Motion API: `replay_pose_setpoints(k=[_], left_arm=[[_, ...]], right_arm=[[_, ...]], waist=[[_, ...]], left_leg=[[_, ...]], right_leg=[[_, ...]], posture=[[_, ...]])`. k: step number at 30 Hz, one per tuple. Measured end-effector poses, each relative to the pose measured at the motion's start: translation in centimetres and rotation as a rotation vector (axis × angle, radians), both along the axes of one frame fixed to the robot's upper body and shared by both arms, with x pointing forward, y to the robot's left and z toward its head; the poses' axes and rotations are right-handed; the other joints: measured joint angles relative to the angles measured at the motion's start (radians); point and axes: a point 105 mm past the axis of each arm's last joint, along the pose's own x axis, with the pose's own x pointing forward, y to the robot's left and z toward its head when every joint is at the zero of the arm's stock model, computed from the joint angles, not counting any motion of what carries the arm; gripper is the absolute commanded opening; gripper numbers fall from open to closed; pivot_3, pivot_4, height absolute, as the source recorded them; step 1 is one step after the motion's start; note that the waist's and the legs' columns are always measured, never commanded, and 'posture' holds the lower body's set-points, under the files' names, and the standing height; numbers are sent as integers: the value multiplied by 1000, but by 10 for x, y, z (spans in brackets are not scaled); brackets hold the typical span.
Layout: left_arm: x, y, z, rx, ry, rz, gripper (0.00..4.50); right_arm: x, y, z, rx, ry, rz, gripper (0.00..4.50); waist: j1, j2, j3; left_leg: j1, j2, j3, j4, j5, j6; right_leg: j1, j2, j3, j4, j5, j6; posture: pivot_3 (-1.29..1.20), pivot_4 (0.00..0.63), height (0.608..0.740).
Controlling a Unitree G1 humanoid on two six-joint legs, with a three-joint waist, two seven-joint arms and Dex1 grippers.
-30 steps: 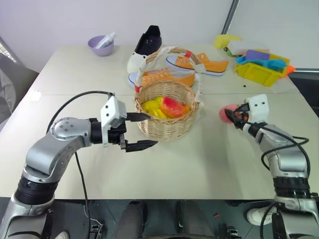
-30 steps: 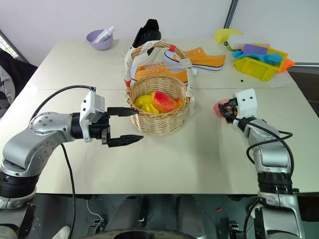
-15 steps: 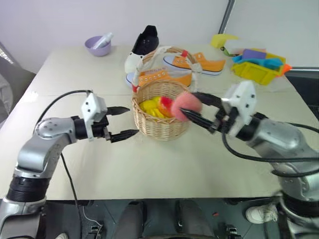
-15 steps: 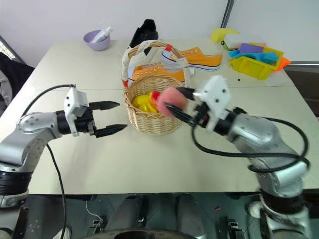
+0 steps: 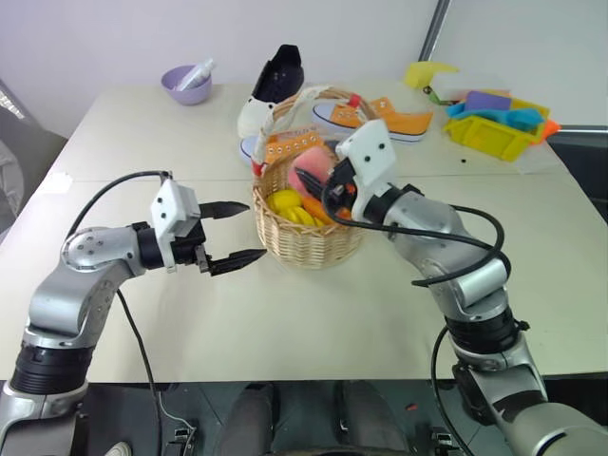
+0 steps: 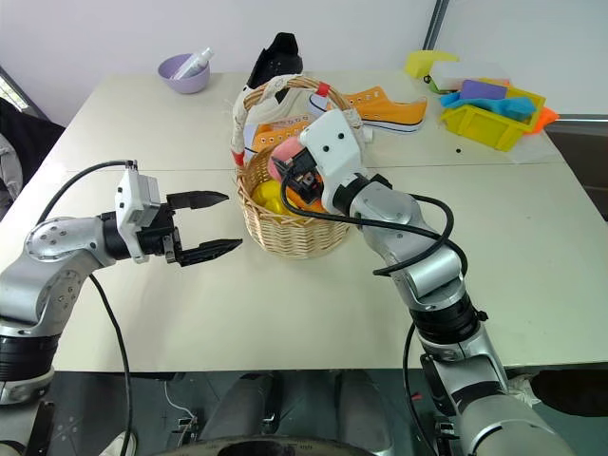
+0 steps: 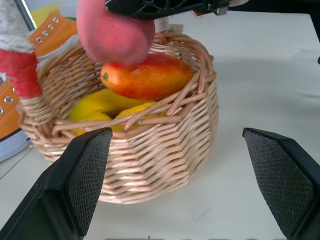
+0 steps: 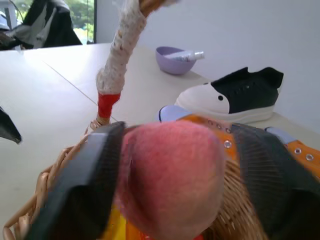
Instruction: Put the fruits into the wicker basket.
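Observation:
The wicker basket (image 5: 306, 243) stands mid-table, its tall handle wrapped in white cloth with red bits. Inside it lie a red-orange mango-like fruit (image 7: 147, 77) and yellow bananas (image 7: 107, 105). My right gripper (image 5: 315, 177) hovers over the basket's opening, under the handle, shut on the fuzzy pink peach (image 8: 170, 175), with a finger on each side of it. The peach (image 7: 115, 30) hangs just above the mango. My left gripper (image 5: 255, 231) is open and holds nothing, level with the basket's left wall and a short gap from it.
Behind the basket lie orange sneakers (image 5: 389, 119) and a black-and-white shoe (image 5: 280, 85). A purple bowl (image 5: 193, 85) sits at the back left. A yellow tray (image 5: 494, 133) of coloured pieces stands at the back right.
My right arm swung up and left from the table's right side, carrying the peach over the basket. The left gripper drew slightly left, away from the basket wall, staying open.

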Motion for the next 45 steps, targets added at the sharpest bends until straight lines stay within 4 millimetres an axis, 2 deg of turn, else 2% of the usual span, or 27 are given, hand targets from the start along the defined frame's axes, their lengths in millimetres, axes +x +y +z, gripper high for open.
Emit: replay_pose_setpoints(k=[4, 6, 8, 10, 12, 14, 16, 23, 28, 32, 35, 37, 39, 41, 45], left_arm=[[-2, -5, 0, -24, 11, -18, 4500], [-3, -7, 1, -29, 10, -23, 4500], [-3, -9, 2, -35, 6, -24, 4500], [-2, -12, 3, -50, 2, -28, 4500], [-3, -17, 1, -68, 5, -37, 4500], [-3, -22, 0, -91, 4, -49, 4500], [-3, -26, 2, -110, -17, -53, 4500], [2, -26, 2, -115, -68, -16, 4500], [2, -21, -9, -108, -35, 9, 4500], [2, -19, -12, -109, -28, 24, 4500], [2, -18, -14, -105, -25, 36, 4500], [2, -18, -15, -107, -32, 39, 4500], [3, -15, -17, -109, -23, 51, 4500], [4, -14, -19, -110, -18, 57, 4500], [10, -13, -19, -117, -36, 74, 4500]], right_arm=[[-19, -8, 12, -17, -71, 62, 4450], [-36, -19, 16, -15, -89, 107, 4450], [-50, -33, 14, -11, -65, 126, 4450], [-55, -45, 10, 2, -29, 110, 4450], [-52, -61, 4, 17, 8, 33, 4450], [-38, -81, -2, 41, 38, -97, 4450], [-25, -92, -8, 72, 69, -178, 4450], [13, -97, -25, 133, 150, -277, 4450], [16, -93, -25, 155, 159, -249, 2213], [16, -88, -21, 188, 158, -223, 49], [15, -94, -18, 211, 156, -245, 18], [10, -109, -9, 243, 121, -278, 18], [2, -137, 6, 262, 58, -350, 18], [-7, -173, 19, 262, -4, -463, 18], [-25, -240, 26, 265, -50, -701, 18]], waist=[[2, 0, 0], [6, 0, 0], [4, 0, 0], [2, 0, 0], [0, 0, 0], [-1, 0, 0], [-1, 0, 0], [0, 0, 0], [1, 0, 0], [1, 0, 0], [2, 0, 0], [7, 0, 0], [11, 0, 0], [12, 0, 0], [7, 0, 0]], left_leg=[[0, 0, 0, 0, 0, 0], [0, 0, -1, 1, 0, 0], [0, 0, 0, 1, 0, 0], [1, 0, 0, 1, 0, 0], [3, 0, 0, 0, 0, 0], [5, 0, 0, 0, 0, 1], [5, 1, 0, 0, 0, 1], [5, 1, 0, 0, 0, 1], [5, 1, 0, 0, 0, 1], [5, 2, 0, 0, 0, 1], [4, 1, 0, 0, 0, 1], [3, 1, -1, 0, 0, 1], [2, 1, -1, 0, 0, 1], [2, 0, 0, 0, 0, 1], [2, 0, 0, 0, 0, 1]], right_leg=[[0, 0, 0, 0, 0, 0], [1, 0, 0, 0, 0, 0], [2, 0, 0, -1, 0, 0], [2, 0, 0, 0, 0, 0], [4, 0, 0, 1, 0, 0], [4, 0, 0, 2, 0, -1], [4, 1, 0, 2, 1, -1], [3, 3, 1, 3, 1, -1], [3, 3, 1, 2, 0, -1], [3, 3, 1, 2, 1, -1], [3, 3, 1, 2, 1, -1], [3, 2, 1, 2, 0, -1], [3, 2, 1, 1, 1, -1], [3, 1, 1, 0, 0, -1], [3, 1, 1, 0, 1, -1]], posture=[[0, 150, 721], [0, 150, 721], [0, 150, 721], [0, 150, 721], [0, 150, 721], [0, 150, 721], [0, 150, 721], [0, 150, 721], [0, 150, 721], [0, 150, 721], [0, 150, 721], [0, 150, 721], [0, 150, 721], [0, 150, 721], [0, 150, 721]])
